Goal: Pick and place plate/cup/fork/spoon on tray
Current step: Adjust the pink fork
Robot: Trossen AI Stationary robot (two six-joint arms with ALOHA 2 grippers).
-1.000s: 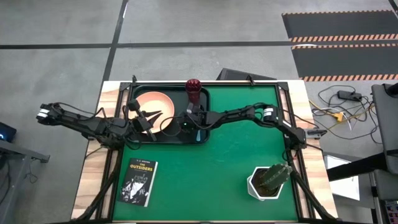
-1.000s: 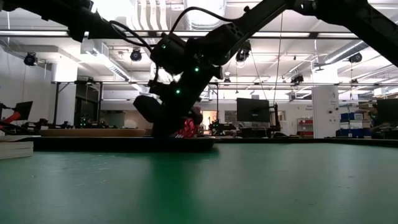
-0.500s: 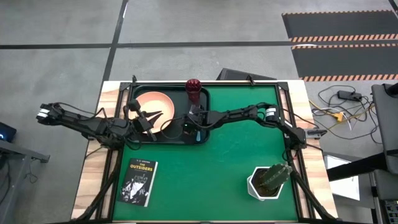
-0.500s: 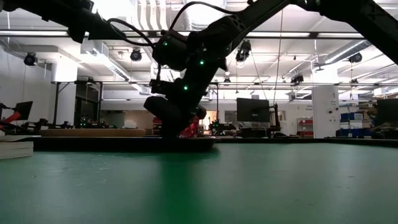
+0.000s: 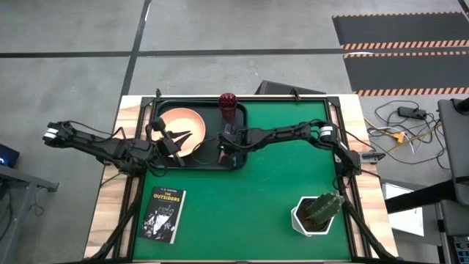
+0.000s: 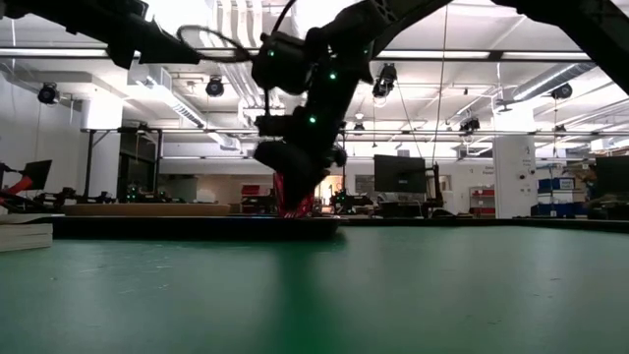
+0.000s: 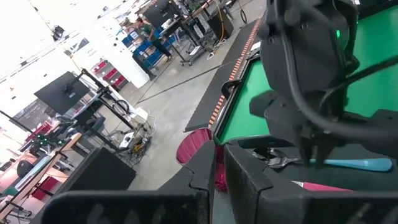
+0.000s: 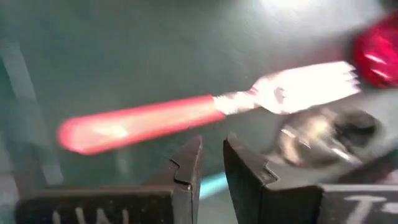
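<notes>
your right gripper (image 5: 225, 144) hangs over the right-hand part of the tray (image 5: 163, 162), and its fingers (image 8: 186, 165) are drawn almost together with nothing between them. in the right wrist view the fork (image 8: 205, 112) lies flat on the tray floor just beyond the fingertips, its long axis crosswise to the finger line, pink handle running toward 9 o'clock and tines toward 3 o'clock. the spoon (image 8: 323, 140) lies just beside it, bowl near the tines, teal handle partly hidden behind the fingers. the cup (image 5: 228, 105) stands on the tray's far rim at about 12 o'clock from this gripper, and the plate (image 5: 183, 125) sits in the tray at about 10 o'clock from it. your left gripper (image 5: 173, 141) is held high above the plate, its fingers (image 7: 205, 171) nearly shut and holding nothing. all four items appear to be on the tray, so in my judgement the placing is essentially done and the right arm, the nearer to the cutlery, has only to lift clear.
</notes>
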